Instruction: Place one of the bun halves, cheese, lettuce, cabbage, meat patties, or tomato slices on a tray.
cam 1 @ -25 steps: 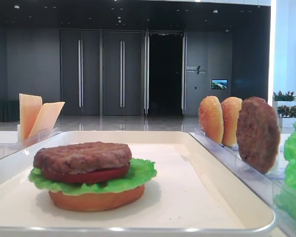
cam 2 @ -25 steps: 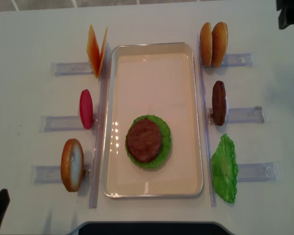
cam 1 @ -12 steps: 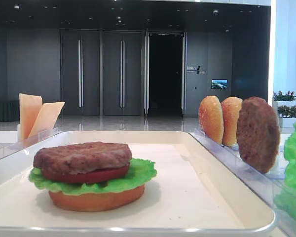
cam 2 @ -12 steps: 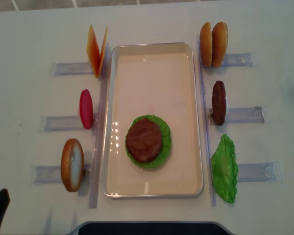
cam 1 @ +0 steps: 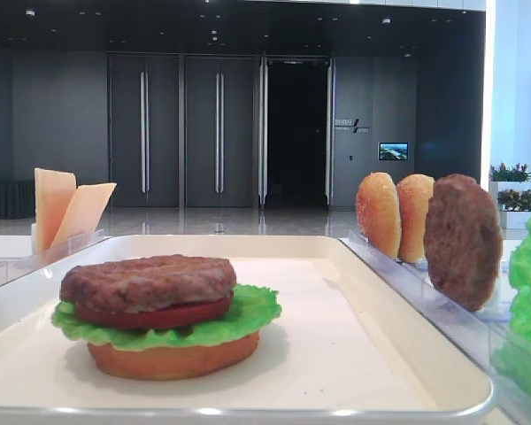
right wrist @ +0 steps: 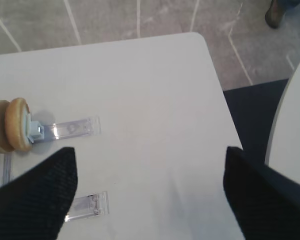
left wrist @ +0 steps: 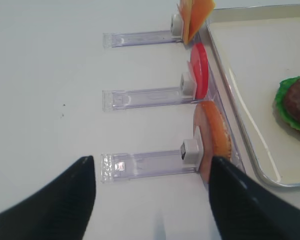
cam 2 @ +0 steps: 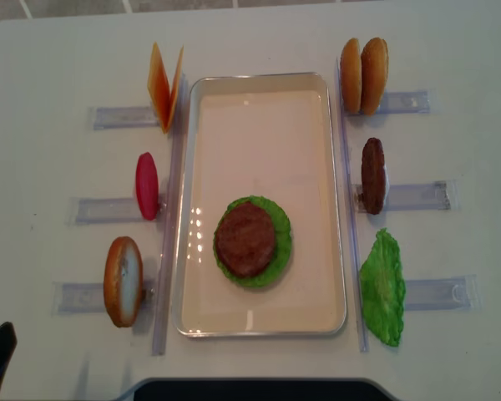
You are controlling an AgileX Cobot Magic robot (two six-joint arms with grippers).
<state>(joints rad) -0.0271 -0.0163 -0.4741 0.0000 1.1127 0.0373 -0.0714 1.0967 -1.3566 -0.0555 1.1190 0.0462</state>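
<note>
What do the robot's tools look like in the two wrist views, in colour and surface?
In the right wrist view, the right tool shows two black fingers with a fine woven or dotted texture and blunt, rounded tips. In the left wrist view, the left tool has the same black fingers, smoother-looking and tapering. No cables or markings are visible.

White tray [cam 2: 338, 209]; grainy brown patty [cam 2: 245, 238] over green lettuce [cam 2: 280, 259]; red tomato slice [cam 2: 147, 185]; white counter [cam 2: 50, 167].
</note>
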